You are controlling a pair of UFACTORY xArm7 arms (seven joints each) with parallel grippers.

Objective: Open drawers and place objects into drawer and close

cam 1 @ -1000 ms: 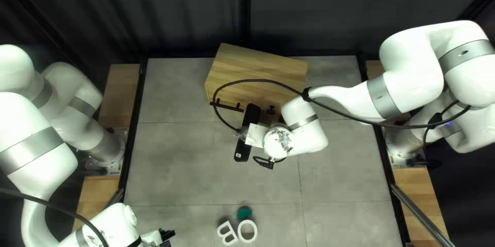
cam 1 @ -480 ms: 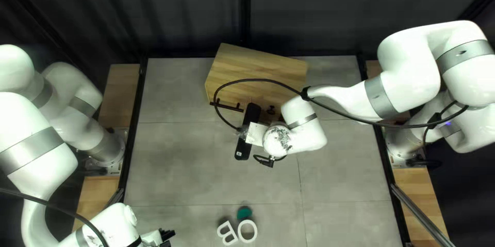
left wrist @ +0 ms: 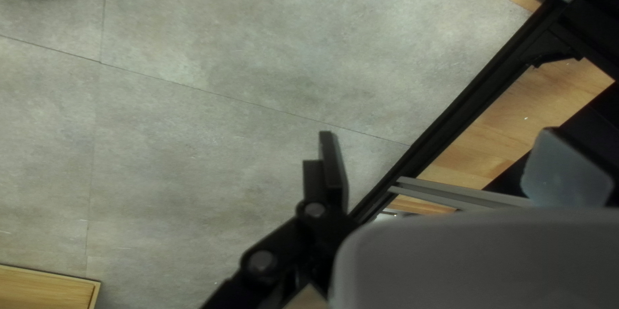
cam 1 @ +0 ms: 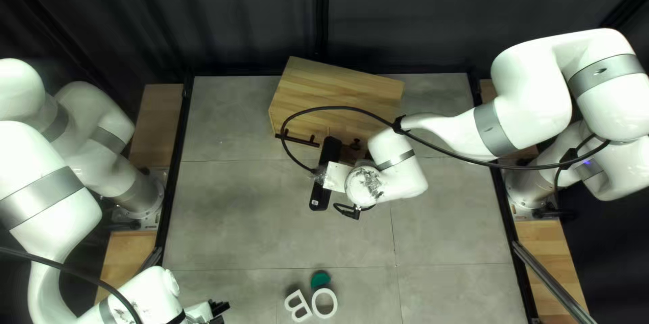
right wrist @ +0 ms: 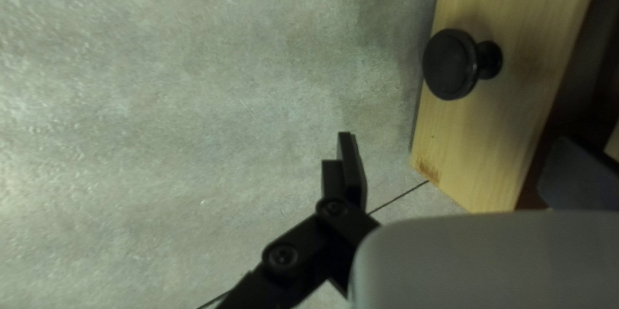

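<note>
Have the right gripper [cam 1: 329,153] open wide and empty near the front of a pale wooden box-shaped cabinet [cam 1: 338,87]. Can see, in the right wrist view, a round black knob [right wrist: 449,65] ahead of the two well-separated fingers and apart from both, mounted on a flat pale wooden drawer front [right wrist: 477,141]. Can trace the knob's short stem straight out from the wood, with its disc facing away from the panel. Can follow the cabinet's long axis across the top left view, with a slight slant toward the near edge at its right end, and its front toward that edge. Find there too a slim black bar handle [cam 1: 297,140], lying lengthwise along the front, to the left of the knob. Hold the left gripper [cam 1: 222,313] open wide and empty over the grey stone-look table [cam 1: 230,216], near its near-left corner. Find a white letter B [cam 1: 291,308], tilted, just beside an upright white letter O [cam 1: 315,303], with a rounded teal piece [cam 1: 320,279] just beyond the O
</note>
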